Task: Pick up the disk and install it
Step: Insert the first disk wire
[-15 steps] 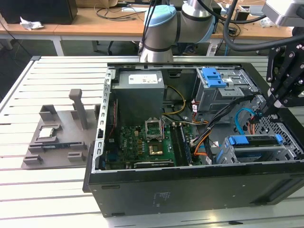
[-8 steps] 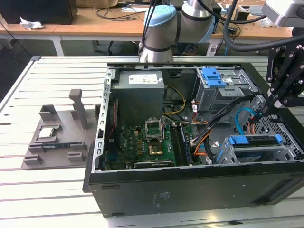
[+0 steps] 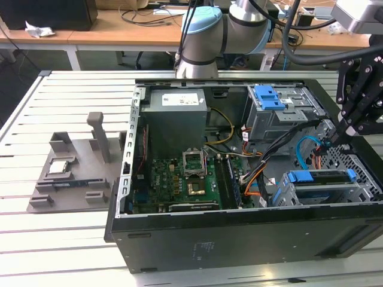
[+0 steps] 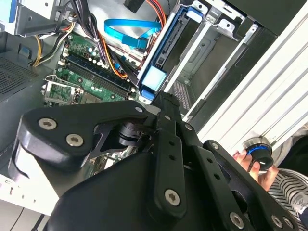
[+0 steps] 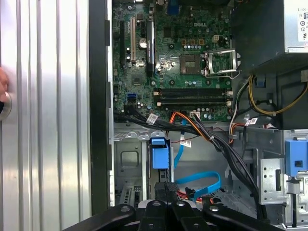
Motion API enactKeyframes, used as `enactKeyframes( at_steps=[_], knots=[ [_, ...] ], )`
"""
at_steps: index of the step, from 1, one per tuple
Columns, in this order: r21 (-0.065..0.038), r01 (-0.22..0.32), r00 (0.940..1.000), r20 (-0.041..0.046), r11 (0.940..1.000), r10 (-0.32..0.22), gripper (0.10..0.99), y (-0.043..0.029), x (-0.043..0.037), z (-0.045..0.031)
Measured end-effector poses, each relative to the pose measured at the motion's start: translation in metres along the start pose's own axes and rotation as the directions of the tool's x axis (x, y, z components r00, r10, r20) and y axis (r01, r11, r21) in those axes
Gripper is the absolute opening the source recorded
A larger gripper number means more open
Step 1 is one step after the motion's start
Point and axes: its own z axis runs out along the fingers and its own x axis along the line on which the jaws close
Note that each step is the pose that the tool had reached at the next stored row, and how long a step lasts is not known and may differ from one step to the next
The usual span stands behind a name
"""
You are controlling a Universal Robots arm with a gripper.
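Observation:
The disk (image 3: 317, 177) sits in the drive cage (image 3: 287, 194) at the front corner of the open computer case, on the exterior view's right. Its blue caddy bracket runs along the top edge. In both wrist views it is seen edge-on, with its blue end tab (image 5: 160, 153) (image 4: 153, 79) facing my gripper. My black gripper (image 3: 330, 143) hangs just above and beyond the cage. Its fingertips (image 5: 165, 185) are pressed together, with nothing between them. They stop a short way from the blue tab, apart from it (image 4: 166, 98).
A light-blue flat cable (image 5: 202, 183) and orange-black wires (image 3: 263, 173) lie beside the cage. A second cage with a blue latch (image 3: 267, 97) stands behind it. The motherboard (image 3: 179, 182) and power supply (image 3: 176, 113) lie further in. A grey fixture (image 3: 72, 173) holds a chip. A person's hand (image 4: 250, 161) rests on a knob.

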Motion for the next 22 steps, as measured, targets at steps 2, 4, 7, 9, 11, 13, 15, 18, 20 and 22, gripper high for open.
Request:
enactKeyframes(
  at_steps=[2, 4, 7, 9, 11, 13, 15, 18, 20, 22],
  knots=[
    [0.000, 0.000, 1.0000, -0.0001, 1.0000, 0.000, 0.106, -0.0025, 0.0000, -0.0001],
    [0.000, 0.000, 1.0000, -0.0001, 1.0000, 0.000, 0.106, -0.0057, -0.0002, 0.0000],
    [0.000, 0.000, 1.0000, 0.0002, 1.0000, 0.000, 0.106, -0.0129, -0.0008, 0.0006],
    [0.000, 0.000, 1.0000, -0.0001, 1.0000, 0.000, 0.106, -0.0160, -0.0011, 0.0011],
    [0.000, 0.000, 1.0000, -0.0001, 1.0000, 0.000, 0.106, -0.0181, -0.0012, 0.0016],
    [0.000, 0.000, 1.0000, -0.0003, 1.0000, 0.000, 0.106, -0.0207, -0.0016, 0.0020],
    [0.000, 0.000, 1.0000, -0.0005, 1.0000, 0.000, 0.106, -0.0239, -0.0025, 0.0026],
    [0.000, 0.000, 1.0000, -0.0011, 1.0000, 0.000, 0.106, -0.0296, -0.0051, 0.0032],
    [0.000, 0.000, 1.0000, -0.0014, 1.0000, 0.000, 0.106, -0.0324, -0.0067, 0.0034],
    [0.000, 0.000, 1.0000, -0.0021, 1.0000, 0.000, 0.106, -0.0361, -0.0091, 0.0037]
  ],
)
